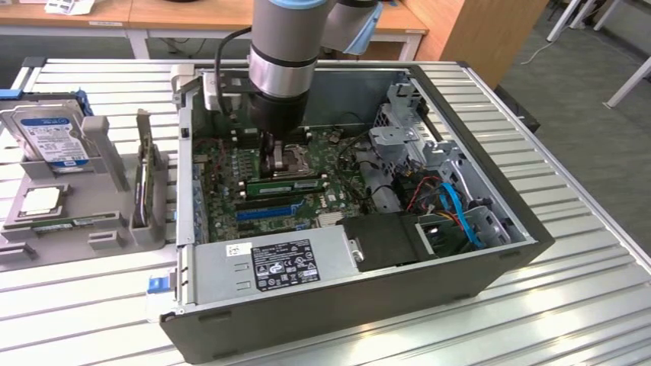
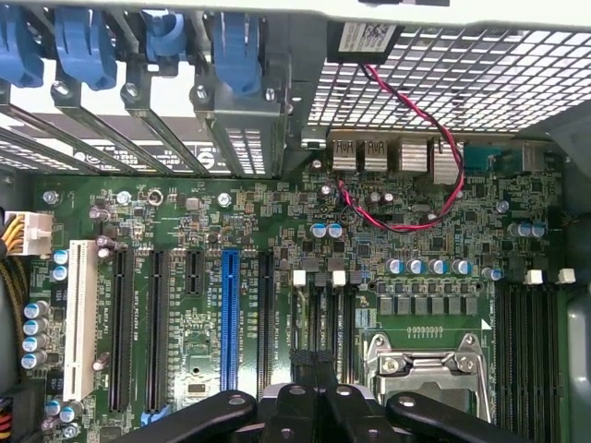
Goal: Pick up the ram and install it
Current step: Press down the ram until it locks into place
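Observation:
A green ram stick with a pale label stands on edge in the motherboard, between the processor socket and the blue slot. My gripper reaches down into the open computer case, right over the left end of that stick. In the wrist view the gripper is shut, its black fingers pressed together over the dark memory slots beside the socket. I see nothing green between the fingers. I cannot tell whether they touch the stick. Another thin green ram lies in the grey holder outside the case.
The grey holder on the exterior view's left also carries a hard drive and a square silver processor chip. Inside the case, a power supply fills the near side. Blue cables and a drive cage crowd the right. Everything stands on a slatted metal table.

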You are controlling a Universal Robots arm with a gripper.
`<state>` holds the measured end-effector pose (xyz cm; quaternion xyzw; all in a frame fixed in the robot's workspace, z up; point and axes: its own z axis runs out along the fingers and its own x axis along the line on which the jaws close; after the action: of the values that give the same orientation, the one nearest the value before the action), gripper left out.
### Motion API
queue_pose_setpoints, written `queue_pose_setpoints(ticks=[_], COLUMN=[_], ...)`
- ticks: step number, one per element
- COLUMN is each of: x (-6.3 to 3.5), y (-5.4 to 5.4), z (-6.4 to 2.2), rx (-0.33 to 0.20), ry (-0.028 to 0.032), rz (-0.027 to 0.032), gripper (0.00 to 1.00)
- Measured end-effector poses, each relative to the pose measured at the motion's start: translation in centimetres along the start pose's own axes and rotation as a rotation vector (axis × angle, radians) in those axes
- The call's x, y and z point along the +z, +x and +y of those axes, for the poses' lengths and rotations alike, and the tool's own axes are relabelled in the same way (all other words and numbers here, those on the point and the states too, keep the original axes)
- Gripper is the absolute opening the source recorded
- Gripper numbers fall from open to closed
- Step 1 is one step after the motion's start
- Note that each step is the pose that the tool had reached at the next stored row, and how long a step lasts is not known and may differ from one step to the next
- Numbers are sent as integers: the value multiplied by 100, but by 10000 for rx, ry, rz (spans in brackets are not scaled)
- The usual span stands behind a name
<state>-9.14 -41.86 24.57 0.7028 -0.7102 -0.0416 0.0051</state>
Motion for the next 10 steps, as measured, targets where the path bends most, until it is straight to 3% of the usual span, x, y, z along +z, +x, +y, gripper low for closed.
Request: queue_pose_setpoints(ticks=[10], x=[62], y=[3], z=[-4], rx=[0], ry=[-1], rz=[2], gripper=[10])
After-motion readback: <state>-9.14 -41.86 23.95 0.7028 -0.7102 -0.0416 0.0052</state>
